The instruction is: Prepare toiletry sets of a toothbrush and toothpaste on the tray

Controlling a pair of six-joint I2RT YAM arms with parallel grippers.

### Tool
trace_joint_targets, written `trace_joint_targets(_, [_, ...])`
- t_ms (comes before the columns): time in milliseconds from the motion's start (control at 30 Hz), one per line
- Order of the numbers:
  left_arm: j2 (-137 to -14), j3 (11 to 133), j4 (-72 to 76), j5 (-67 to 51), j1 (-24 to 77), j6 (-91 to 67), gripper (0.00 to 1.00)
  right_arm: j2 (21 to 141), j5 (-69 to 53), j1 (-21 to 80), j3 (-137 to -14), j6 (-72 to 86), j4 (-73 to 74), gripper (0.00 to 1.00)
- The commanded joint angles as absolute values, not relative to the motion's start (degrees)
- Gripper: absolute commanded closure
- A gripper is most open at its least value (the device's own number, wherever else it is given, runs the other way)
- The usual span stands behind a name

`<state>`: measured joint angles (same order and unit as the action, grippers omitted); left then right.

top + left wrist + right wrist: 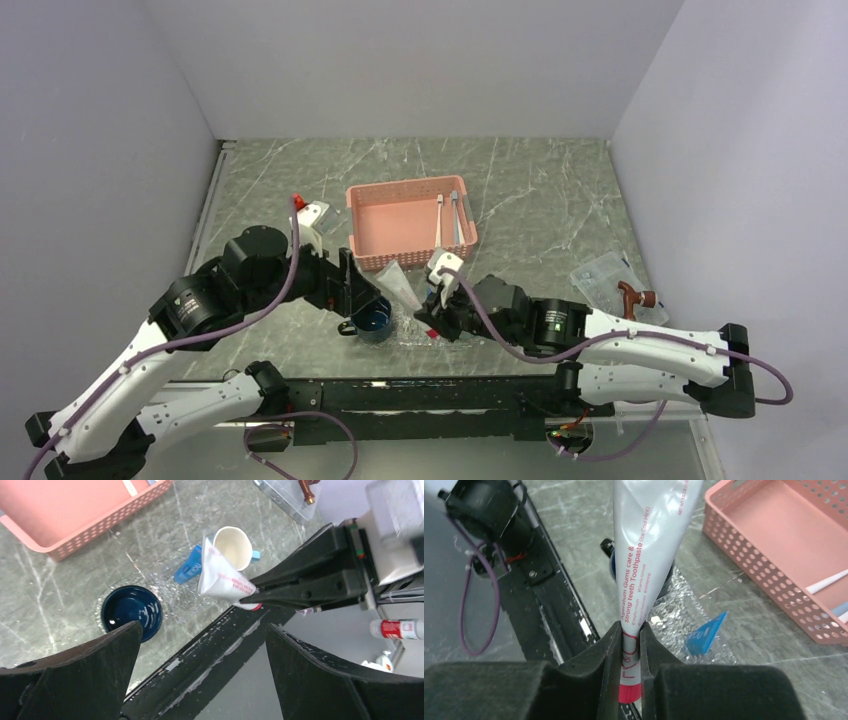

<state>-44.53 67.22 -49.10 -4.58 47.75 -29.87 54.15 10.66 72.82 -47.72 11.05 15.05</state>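
Surroundings: blue toothpaste point(706, 632) on tray point(674, 607) beside navy mug point(131, 612) | right gripper point(629, 630) pinching white toothpaste point(649, 540) | left gripper point(202, 627) spread

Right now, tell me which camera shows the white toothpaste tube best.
Right wrist view: the white toothpaste tube fills the frame, its print readable, pinched near its red end by the right gripper. The left wrist view shows it smaller, in the same grip. The top view shows only a small pale wedge.
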Motion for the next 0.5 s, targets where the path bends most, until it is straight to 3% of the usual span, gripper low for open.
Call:
trace_joint_targets(0, [-46.4,70.9,-50.4,-11.1,47.5,-32.3,0.01,52.4,14.5,78.2,-51.4,8.4,16.5,0.87])
trace_joint_targets(467, [-50.1,68.7,-49.2,-21.9,47.4,-35.6,0.01,56.8,30.9,93.1,-55.9,6.5,18.3,0.89])
